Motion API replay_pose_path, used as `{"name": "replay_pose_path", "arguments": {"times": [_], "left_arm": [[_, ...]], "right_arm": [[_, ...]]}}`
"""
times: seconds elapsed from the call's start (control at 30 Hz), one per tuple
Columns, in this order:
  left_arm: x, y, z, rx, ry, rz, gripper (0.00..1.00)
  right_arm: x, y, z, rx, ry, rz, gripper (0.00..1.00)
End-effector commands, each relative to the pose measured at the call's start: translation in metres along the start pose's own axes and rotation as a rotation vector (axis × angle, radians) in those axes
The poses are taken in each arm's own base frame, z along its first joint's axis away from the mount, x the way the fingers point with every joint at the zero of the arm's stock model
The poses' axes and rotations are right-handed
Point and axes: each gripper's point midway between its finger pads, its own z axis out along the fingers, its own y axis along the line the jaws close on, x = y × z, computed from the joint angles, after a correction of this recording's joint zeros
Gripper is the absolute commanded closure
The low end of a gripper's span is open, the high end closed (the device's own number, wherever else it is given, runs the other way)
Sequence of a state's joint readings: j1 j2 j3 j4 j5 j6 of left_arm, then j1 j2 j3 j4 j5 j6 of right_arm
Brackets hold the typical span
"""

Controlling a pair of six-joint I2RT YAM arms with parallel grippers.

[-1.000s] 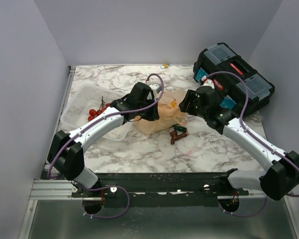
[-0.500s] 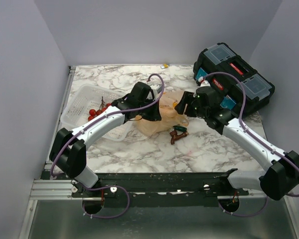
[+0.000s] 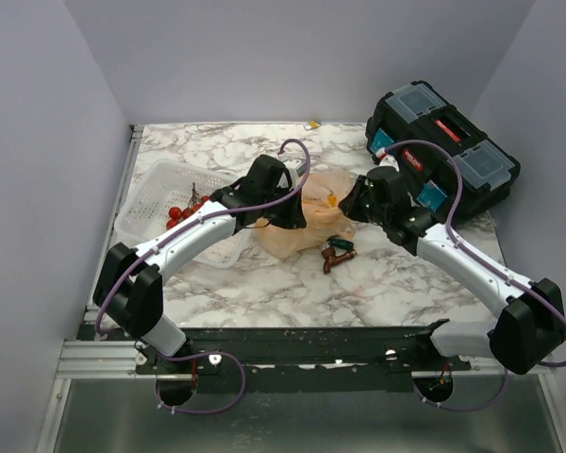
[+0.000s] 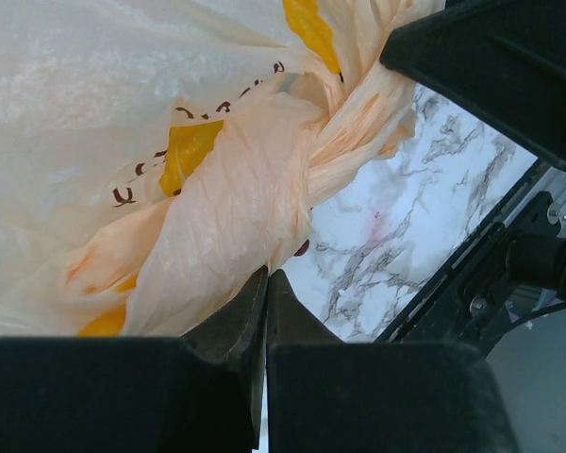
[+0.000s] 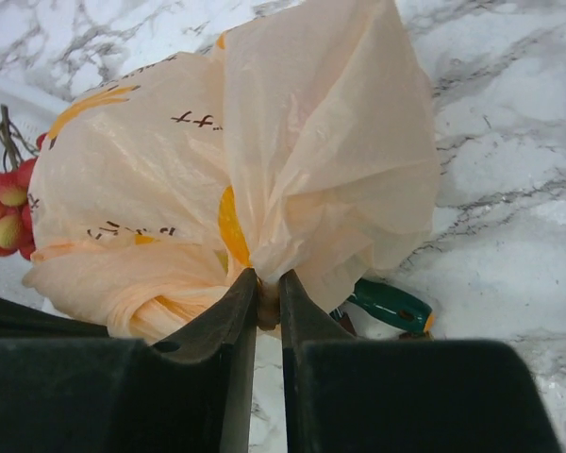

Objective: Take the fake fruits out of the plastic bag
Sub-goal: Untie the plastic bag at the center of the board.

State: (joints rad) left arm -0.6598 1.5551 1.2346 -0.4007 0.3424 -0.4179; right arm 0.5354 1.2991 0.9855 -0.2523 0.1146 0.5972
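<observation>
Plainly the plastic bag (image 3: 307,222) lies slumped in the middle of the bench (image 3: 264,283), between the two arms, with its mouth gathered and twisted rather than spread. The left pincer (image 4: 264,276) is pressed together on the twisted rope of film at one side, which I judge anchors the bag so it cannot slide. The right pincer (image 5: 267,283) pinches a bunched fold on the opposite side, its jaws nearly touching with only thin film between them. Holding both sides this way probably allows the two arms to pull apart and open the mouth. No fruits can be made out for certain; yellow patches show through the film, but they may be prints. A bunch of berries (image 5: 5,212) sits just beside the bag, and a green-handled tool (image 5: 391,307) lies near it.
</observation>
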Motion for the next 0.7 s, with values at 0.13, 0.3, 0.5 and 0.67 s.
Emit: {"name": "replay_pose_path", "arguments": {"times": [0.13, 0.3, 0.5, 0.67], "left_arm": [[-0.015, 0.000, -0.021, -0.005, -0.090, -0.029, 1.00], [-0.021, 0.008, -0.033, 0.011, -0.155, -0.094, 1.00], [-0.030, -0.006, -0.041, 0.073, -0.165, -0.032, 1.00], [-0.038, -0.008, -0.054, 0.051, -0.230, 0.066, 0.82]], "right_arm": [[-0.016, -0.049, -0.020, 0.211, -0.192, 0.075, 0.99], [-0.014, -0.048, -0.026, 0.179, -0.190, 0.024, 0.99], [-0.008, -0.015, -0.025, -0.011, -0.145, -0.042, 0.99], [-0.009, -0.005, -0.026, -0.058, -0.133, -0.048, 0.99]]}}
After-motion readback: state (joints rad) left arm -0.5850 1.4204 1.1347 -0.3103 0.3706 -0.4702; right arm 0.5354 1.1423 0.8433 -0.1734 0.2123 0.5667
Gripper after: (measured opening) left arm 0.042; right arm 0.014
